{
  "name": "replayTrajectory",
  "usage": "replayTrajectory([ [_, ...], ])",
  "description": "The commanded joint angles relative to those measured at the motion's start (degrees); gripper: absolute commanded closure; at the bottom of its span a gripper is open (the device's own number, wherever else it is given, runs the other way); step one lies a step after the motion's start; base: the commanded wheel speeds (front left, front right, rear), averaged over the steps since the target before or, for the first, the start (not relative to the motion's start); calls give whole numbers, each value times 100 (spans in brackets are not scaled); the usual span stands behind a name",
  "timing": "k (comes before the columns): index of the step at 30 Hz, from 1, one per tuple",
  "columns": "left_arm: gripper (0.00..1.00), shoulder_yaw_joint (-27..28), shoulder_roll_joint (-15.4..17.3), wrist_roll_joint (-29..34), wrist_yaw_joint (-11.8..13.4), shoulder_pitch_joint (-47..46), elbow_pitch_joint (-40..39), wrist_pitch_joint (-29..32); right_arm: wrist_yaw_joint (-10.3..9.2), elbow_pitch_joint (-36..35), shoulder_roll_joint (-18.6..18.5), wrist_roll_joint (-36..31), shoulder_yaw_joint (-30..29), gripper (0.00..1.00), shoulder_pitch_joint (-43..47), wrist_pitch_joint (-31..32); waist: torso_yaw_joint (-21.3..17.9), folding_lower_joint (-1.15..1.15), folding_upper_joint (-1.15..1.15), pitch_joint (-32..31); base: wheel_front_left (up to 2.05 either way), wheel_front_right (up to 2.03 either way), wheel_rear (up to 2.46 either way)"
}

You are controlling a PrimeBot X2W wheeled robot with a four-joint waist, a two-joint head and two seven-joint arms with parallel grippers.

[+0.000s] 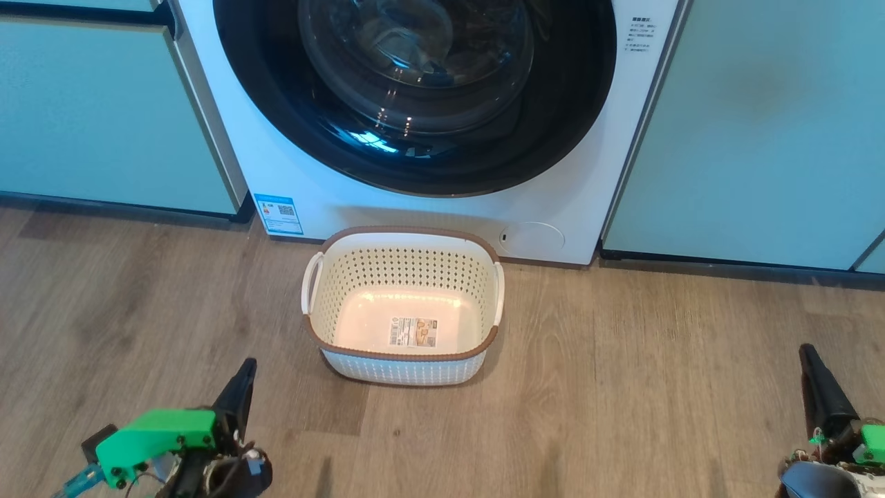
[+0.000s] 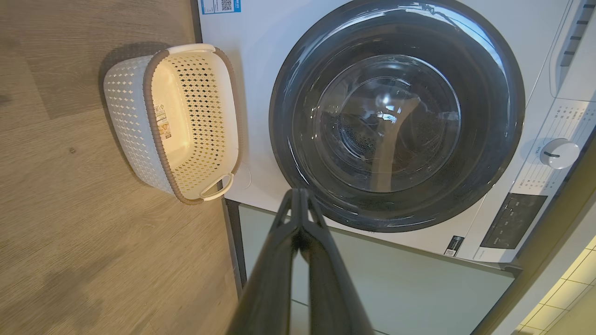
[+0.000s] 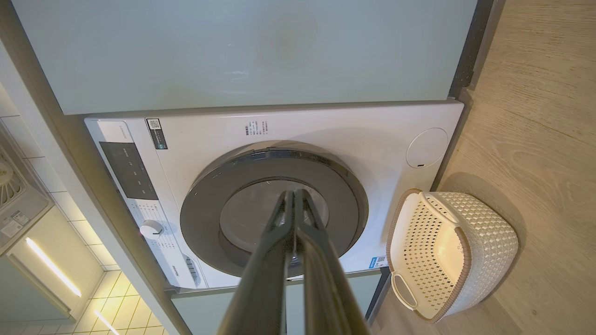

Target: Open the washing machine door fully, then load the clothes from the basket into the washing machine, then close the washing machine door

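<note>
Both my left gripper (image 1: 245, 368) and right gripper (image 1: 807, 354) are pinched shut, empty. The empty basket (image 1: 408, 230) sits before the closed washing machine door (image 1: 560, 138). If it isn't latched, it could swing open.

The right claw (image 3: 294, 193) has its two dark fingers pressed together, tips in front of the washing machine door (image 3: 209, 204). That door sits closed on the washing machine (image 3: 326, 125), which stands beside a pale teal cabinet (image 3: 233, 46). The basket (image 3: 484, 232) stands on the wooden floor (image 3: 535, 93) just beside the machine.
</note>
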Motion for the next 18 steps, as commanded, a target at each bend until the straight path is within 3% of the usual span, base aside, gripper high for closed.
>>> replayTrajectory([
  [1,100,223,52,55,-40,-285,-155,28,25,-179,-31,-37,87,100,-317,38,0,0,0,0,0,0,0],
  [18,100,227,49,59,-40,-285,-155,32,25,-179,-26,-43,81,100,-318,44,0,0,0,0,0,0,0],
])
